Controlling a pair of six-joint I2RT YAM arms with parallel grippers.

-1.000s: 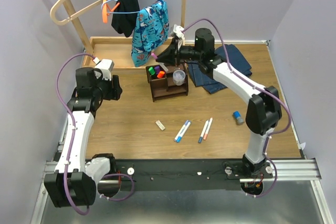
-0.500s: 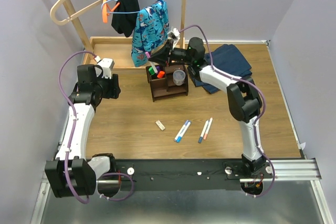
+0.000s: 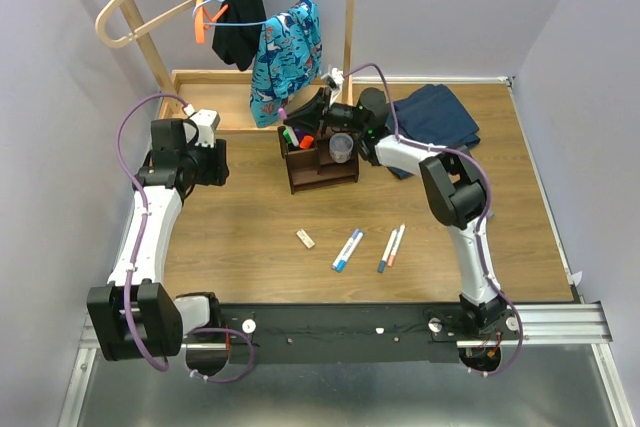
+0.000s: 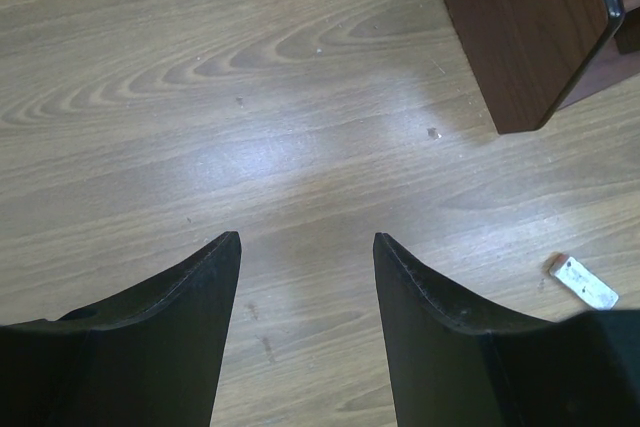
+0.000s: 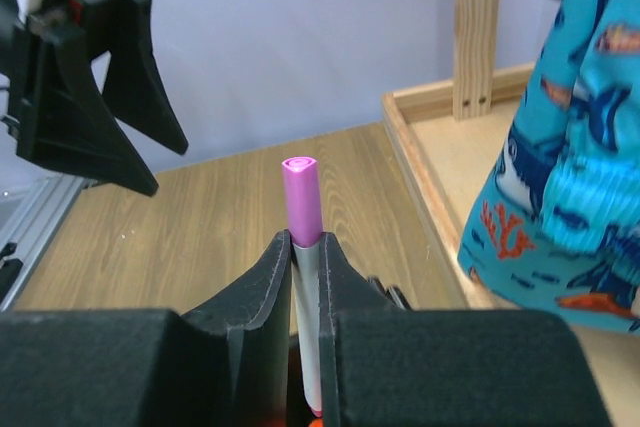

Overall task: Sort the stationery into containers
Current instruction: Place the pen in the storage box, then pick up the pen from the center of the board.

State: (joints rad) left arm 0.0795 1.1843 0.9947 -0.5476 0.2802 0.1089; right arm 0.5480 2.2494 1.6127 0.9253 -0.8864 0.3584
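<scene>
Above the far-left corner of the dark wooden organiser [image 3: 325, 175], at about 11 o'clock from its centre: one thin pink-capped pen [image 5: 301, 187], cap end sticking out past the fingertips. It is clamped by the right gripper [image 3: 300, 112], whose jaws are closed on the barrel. Whether the pen's other end reaches a compartment cannot be told.

In the organiser, left-hand compartments: one green marker, one purple marker and one orange marker [image 3: 306, 141], all standing. In its right-hand compartment: one clear round tub [image 3: 341, 146].

At 6 o'clock of the organiser, loose on the table [image 3: 240, 237]: one white eraser [image 3: 305, 239], two blue-capped pens [image 3: 347, 249], and two thin pens [image 3: 391, 247] lying side by side.

At 9 o'clock, well apart from the organiser: the left gripper [image 4: 305, 242], jaws spread, holding nothing, above bare wood.

At 2 o'clock: folded blue jeans [image 3: 435, 119], partly under the right arm.

At 12 o'clock: pale wooden tray [image 3: 215, 82] with a blue printed garment [image 3: 288, 52] hanging above it.
</scene>
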